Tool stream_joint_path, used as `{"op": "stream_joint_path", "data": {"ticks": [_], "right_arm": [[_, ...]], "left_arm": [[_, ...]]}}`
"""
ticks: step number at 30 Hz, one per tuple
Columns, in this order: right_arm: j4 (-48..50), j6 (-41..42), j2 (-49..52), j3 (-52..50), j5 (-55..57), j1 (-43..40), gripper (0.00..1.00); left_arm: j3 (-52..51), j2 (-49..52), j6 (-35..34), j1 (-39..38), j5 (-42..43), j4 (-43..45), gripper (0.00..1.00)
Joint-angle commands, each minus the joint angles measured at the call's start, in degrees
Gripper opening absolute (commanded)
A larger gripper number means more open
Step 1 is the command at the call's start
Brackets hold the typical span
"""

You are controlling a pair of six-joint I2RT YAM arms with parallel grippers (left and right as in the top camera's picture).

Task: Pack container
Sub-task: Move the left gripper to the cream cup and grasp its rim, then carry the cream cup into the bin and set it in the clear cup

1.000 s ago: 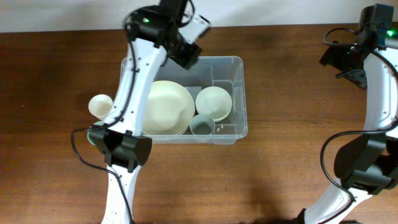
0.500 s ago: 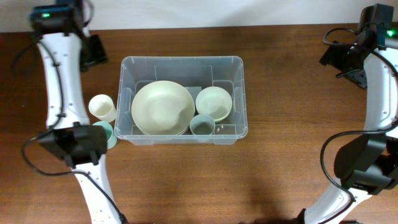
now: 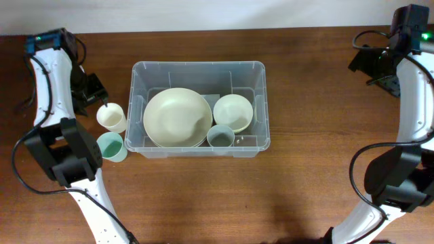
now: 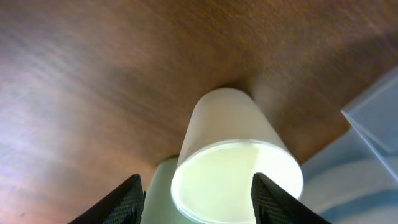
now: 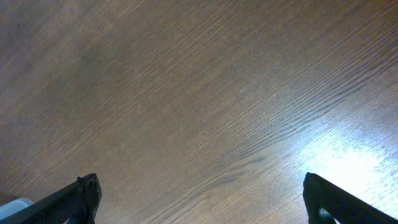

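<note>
The clear container (image 3: pixel 261 102) sits mid-table and holds a large cream bowl (image 3: pixel 178 116), a smaller cream bowl (image 3: pixel 233 112) and a grey-blue cup (image 3: pixel 220 136). Just outside its left wall stand a cream cup (image 3: pixel 110 116) and a teal cup (image 3: pixel 111 146). My left gripper (image 3: pixel 97 100) is open right behind the cream cup. In the left wrist view the cream cup (image 4: pixel 233 162) reaches past the right finger, with a gap on the left, and the container's corner (image 4: pixel 373 124) shows at the right. My right gripper (image 3: pixel 383 68) hangs open over bare wood at the far right.
The wooden table (image 3: pixel 325 169) stretches around the container. The teal cup (image 4: pixel 158 186) stands close beside the cream one. A pale wall strip (image 3: pixel 271 13) runs along the table's far edge. The right wrist view shows only wood under my right gripper (image 5: pixel 199 186).
My left arm swung from above the container's back-left corner out to the left, then came down toward the cream cup. The right arm has not moved.
</note>
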Motion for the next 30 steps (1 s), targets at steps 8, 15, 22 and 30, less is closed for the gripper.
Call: {"op": "stream_joint_path", "data": {"ticks": [8, 15, 22, 30], "right_arm": [[0.17, 0.07, 0.00, -0.17, 0.09, -0.07, 0.99], [0.17, 0.07, 0.00, -0.17, 0.09, -0.07, 0.99], [0.17, 0.07, 0.00, -0.17, 0.09, -0.07, 0.99], [0.17, 0.07, 0.00, -0.17, 0.09, -0.07, 0.99]], "left_arm": [[-11.43, -0.02, -0.81, 0.13, 0.87, 6.51, 0.40], [-11.34, -0.02, -0.74, 0.15, 1.09, 8.63, 0.01], [5.03, -0.26, -0.70, 1.05, 1.11, 3.48, 0.01], [32.24, -2.01, 14.25, -4.11, 14.12, -6.05, 0.01]]}}
